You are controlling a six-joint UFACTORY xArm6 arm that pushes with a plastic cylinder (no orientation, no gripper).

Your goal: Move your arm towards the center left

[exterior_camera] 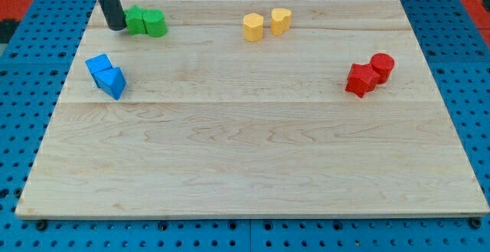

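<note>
My dark rod comes down from the view's top left, and my tip (116, 27) rests on the wooden board (253, 160) just left of two green blocks, close to or touching the nearer one. The green blocks, a blocky one (136, 20) and a cylinder (155, 24), sit side by side. Two blue blocks, a cube (98, 67) and a wedge-like one (113, 82), lie below my tip toward the view's left.
Two yellow blocks (253, 27) (280, 21) sit at the view's top middle. Two red blocks, a star-like one (360, 80) and a cylinder (382, 66), sit at the view's right. A blue pegboard (31, 68) surrounds the board.
</note>
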